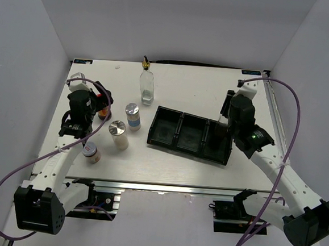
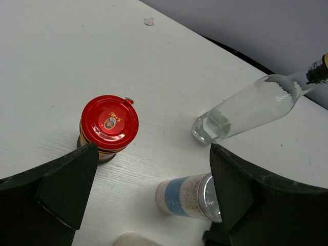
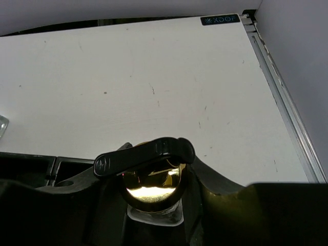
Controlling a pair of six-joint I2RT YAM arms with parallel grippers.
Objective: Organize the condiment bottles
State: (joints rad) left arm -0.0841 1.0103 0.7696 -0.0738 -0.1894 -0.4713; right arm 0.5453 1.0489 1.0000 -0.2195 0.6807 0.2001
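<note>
1. The tray [image 1: 189,137] lies right of centre on the table [image 1: 201,86].
2. One bottle [image 1: 147,83] stands behind its left end.
3. A second bottle [image 3: 152,187] is held at its right end.
4. Three shakers [image 1: 133,116] stand left of the tray, with the jar [image 2: 109,123] at their left rear.

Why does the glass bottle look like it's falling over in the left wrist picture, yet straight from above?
Top external view: the clear bottle stands upright on the table. Left wrist view: the clear bottle leans, probably only through perspective, since the camera looks down at a slant from close by and stretches things near the frame edge.
</note>
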